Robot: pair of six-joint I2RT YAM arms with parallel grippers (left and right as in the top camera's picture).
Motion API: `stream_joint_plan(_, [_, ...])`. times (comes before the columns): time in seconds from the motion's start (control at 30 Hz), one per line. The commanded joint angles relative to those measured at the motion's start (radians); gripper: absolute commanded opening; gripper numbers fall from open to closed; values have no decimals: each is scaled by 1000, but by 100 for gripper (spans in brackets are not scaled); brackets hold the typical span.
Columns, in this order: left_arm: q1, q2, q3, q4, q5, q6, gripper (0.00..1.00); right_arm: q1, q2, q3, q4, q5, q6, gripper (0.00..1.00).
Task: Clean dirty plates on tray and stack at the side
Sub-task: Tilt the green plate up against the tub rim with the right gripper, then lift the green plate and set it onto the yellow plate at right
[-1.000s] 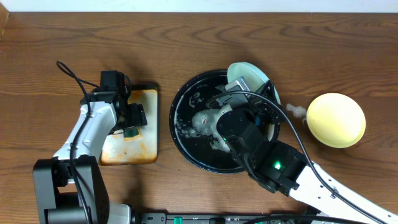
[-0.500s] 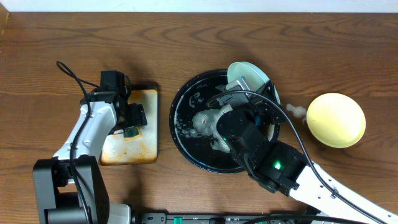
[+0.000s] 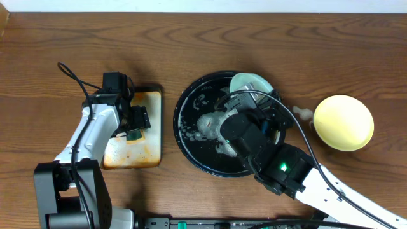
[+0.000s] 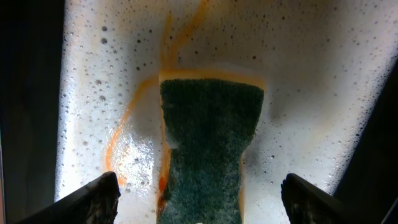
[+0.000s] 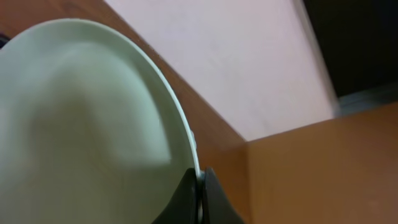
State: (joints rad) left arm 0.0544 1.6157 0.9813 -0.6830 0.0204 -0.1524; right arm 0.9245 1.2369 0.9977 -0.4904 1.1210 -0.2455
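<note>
Left gripper [image 4: 200, 198] fingers spread wide astride green sponge [image 4: 210, 124] in orange-stained pan [image 3: 143, 151], sudsy black tray [image 3: 189, 121] at centre, right gripper [image 5: 200, 186] pinching rim of 1 mint plate [image 5: 81, 124] over tray's far right side, 1 yellow plate [image 3: 343, 122] on table [image 3: 63, 38] beyond.

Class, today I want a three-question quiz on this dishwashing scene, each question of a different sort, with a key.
1. True or false: the yellow plate lies inside the black tray.
2. The right fingers pinch the rim of: A) the mint plate; B) the yellow plate; C) the black tray.
3. Fill in: below the open left fingers, a green ___ lies in the stained metal pan.
Key: 1 false, it sits on the table beside it; 2 A; 3 sponge.
</note>
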Motion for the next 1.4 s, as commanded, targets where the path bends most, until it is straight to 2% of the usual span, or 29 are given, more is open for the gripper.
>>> stream_joint_plan(0.0, [2, -2, -9, -3, -6, 6, 84, -40, 1, 3, -6, -30, 125, 1])
stream_joint_plan(0.27, [2, -2, -9, -3, -5, 6, 84, -138, -3, 3, -53, -240, 274, 1])
stream_joint_plan(0.37, [2, -2, -9, -3, -5, 6, 84, -167, -13, 3, -72, -304, 286, 1])
stream_joint_plan(0.7, [2, -2, -9, -3, -6, 6, 84, -136, -18, 3, -89, -156, 157, 1])
stream_joint_plan(0.87, [2, -2, -9, -3, -6, 6, 84, -126, -16, 3, -77, -212, 187, 1])
stream_joint_plan(1.0, [2, -2, -9, -3, -6, 6, 85, -122, -14, 3, -82, -137, 181, 1])
stream_joint_plan(1.1, [2, -2, -9, -3, -6, 6, 84, -122, -14, 3, -83, -184, 161, 1])
stream_joint_plan(1.23, [2, -2, -9, -3, -6, 6, 84, -129, -14, 3, -82, -141, 241, 1])
stream_joint_plan(1.37, [2, -2, -9, -3, -6, 6, 85, -137, -18, 6, -82, -211, 254, 1])
